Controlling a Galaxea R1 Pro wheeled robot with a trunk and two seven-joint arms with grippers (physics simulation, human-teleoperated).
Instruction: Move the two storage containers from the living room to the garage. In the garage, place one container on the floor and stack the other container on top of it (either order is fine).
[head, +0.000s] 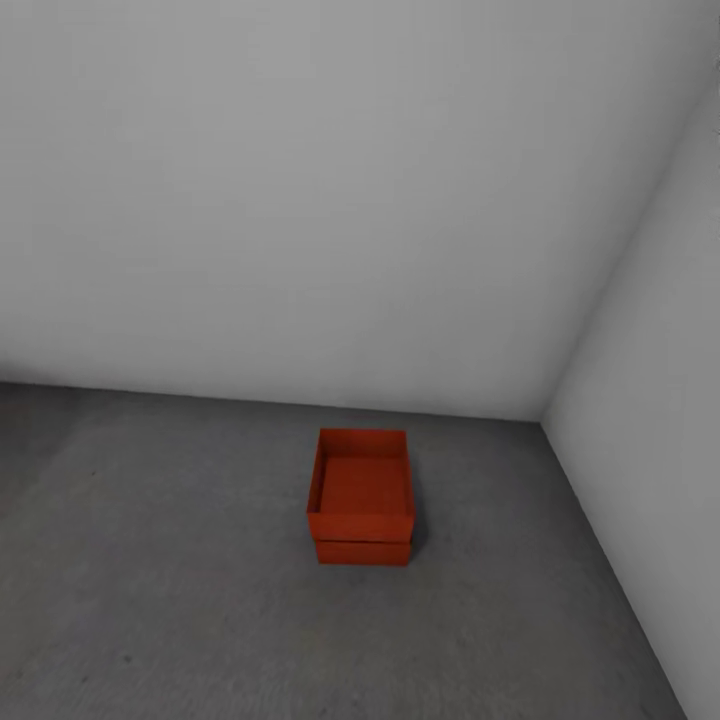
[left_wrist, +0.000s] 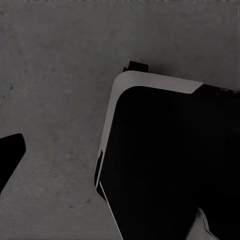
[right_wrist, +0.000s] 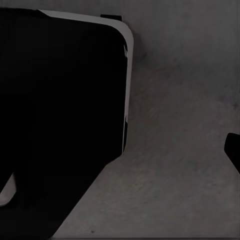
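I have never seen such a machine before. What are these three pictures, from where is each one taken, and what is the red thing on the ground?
These are simulator renders from a wheeled robot with two arms. The large picture comes from a camera on its head, looking forward and down into the corner of a bare room with pale grey walls and a dark grey concrete floor. On that floor stand two orange-red storage containers, the upper container sitting on the lower container, both open on top.

The two smaller pictures come from cameras on the wrists, near each gripper. Both look down at the same concrete, and the big black shape with a pale edge is most likely the robot's own base. Nothing appears to be held; whether the grippers are open cannot be told.
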